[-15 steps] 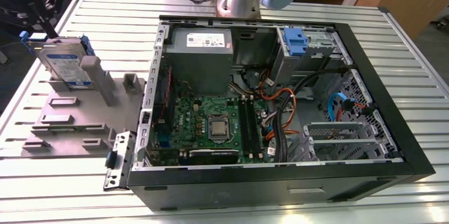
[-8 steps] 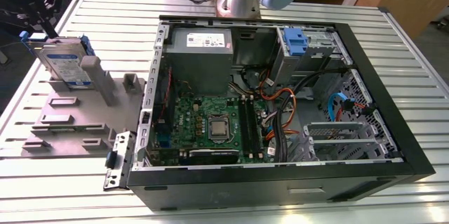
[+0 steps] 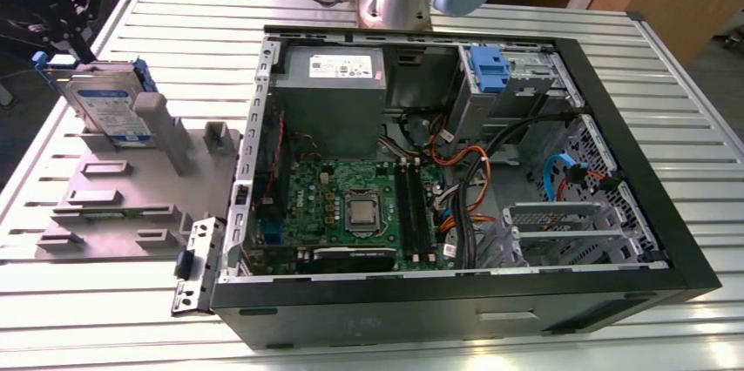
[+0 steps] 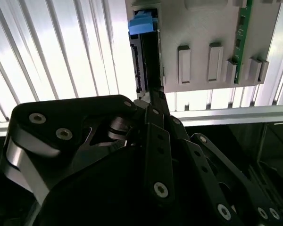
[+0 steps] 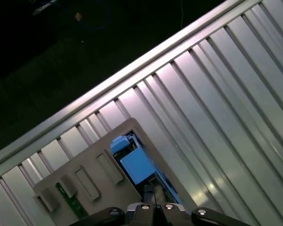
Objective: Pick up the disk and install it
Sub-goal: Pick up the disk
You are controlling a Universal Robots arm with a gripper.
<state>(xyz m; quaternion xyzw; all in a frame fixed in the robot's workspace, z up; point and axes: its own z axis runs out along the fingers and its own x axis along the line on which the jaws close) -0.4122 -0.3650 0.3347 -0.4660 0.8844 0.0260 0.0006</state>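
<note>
The gripper, at the disk standing upright in the holder beside the case, is closed; we'd clamp its flat faces squarely before lifting straight.

**Materials and finish**

Table: ribbed bare metal, smooth, shiny. Disk: silver-grey metal, paper label, blue plastic rails. Holder: matt grey plastic. Computer case: matt black shell, dull grey metal inside. Gripper: matt black, bright screws.

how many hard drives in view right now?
1. The disk stands in the grey fixture at the exterior view's left, outside the computer case. The drive cage inside the case could hide another.
</note>
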